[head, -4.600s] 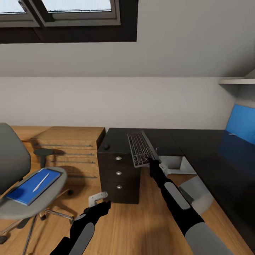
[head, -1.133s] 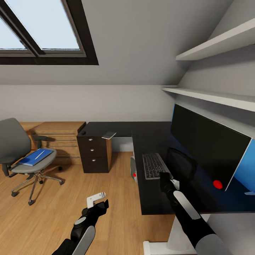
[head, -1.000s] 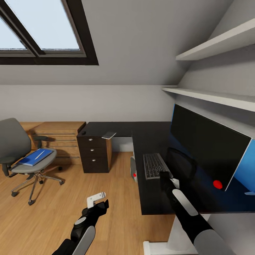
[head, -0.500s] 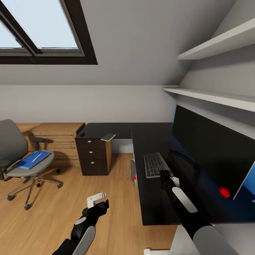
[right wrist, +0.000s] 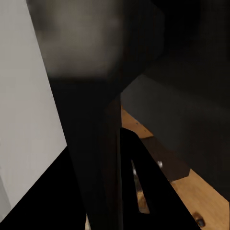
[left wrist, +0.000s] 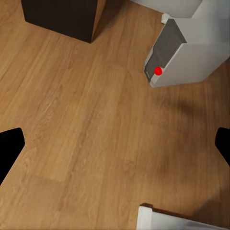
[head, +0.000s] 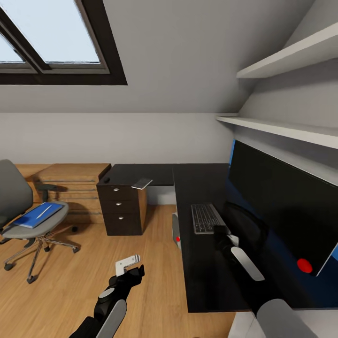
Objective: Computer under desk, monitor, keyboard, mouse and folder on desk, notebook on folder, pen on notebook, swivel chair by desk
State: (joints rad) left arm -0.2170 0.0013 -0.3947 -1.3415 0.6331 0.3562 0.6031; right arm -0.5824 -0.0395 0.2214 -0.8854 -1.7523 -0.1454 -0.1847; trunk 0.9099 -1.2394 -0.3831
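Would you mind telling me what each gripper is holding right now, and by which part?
The right gripper grips the keyboard at its near short edge, above the desk. The left gripper is open, holding nothing.

The right gripper (head: pixel 220 231) is clamped on the keyboard (head: pixel 205 218) over the table (head: pixel 202 263), while the left gripper (head: pixel 127 265) hangs beside the table with jaws spread.

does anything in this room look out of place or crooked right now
Yes. The blue folder lies on the swivel chair seat with a pen on it, not on the desk. The notebook sits askew, poking over the desk edge above the drawers. The keyboard is held above the desk.
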